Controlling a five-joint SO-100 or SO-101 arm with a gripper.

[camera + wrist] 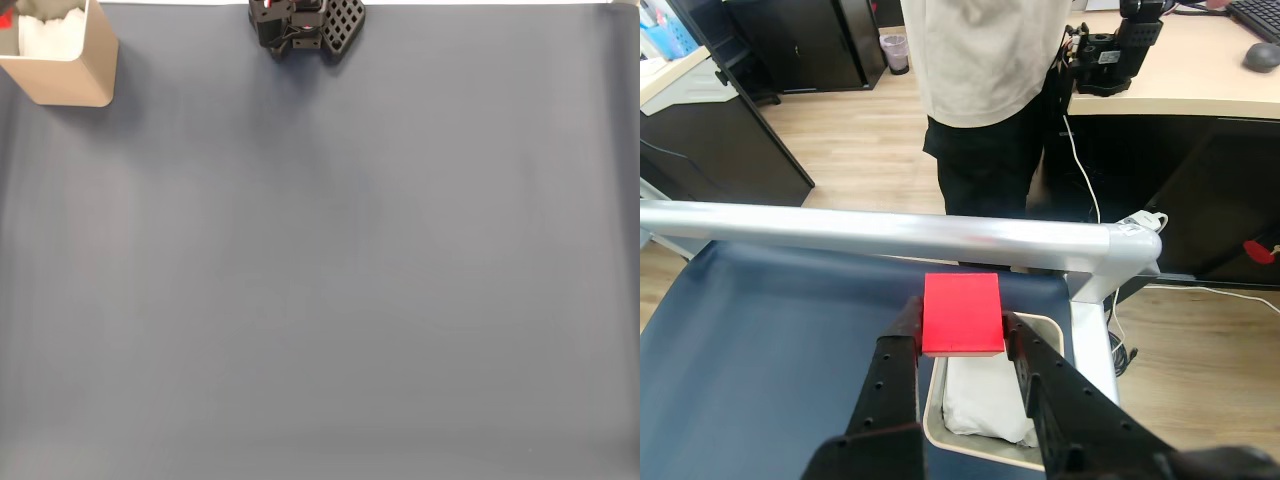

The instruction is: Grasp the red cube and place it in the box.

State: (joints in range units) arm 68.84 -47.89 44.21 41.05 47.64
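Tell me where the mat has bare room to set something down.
Nearly all the blue mat is bare, below the box at top left and the gripper. It's crowded only above the box, where the gripper holds the red cube.

In the wrist view the hand (962, 335) reaches forward, its two black fingers (895, 385) closed on the red cube (962, 314), held above the box (985, 400). In the fixed view, the arm's black base (300, 25) sits right of the box (75, 70).

In the fixed view the box (70, 75) is cropped at the corner (the red speck is the cube held above it); the arm (305, 25) is cut off above.
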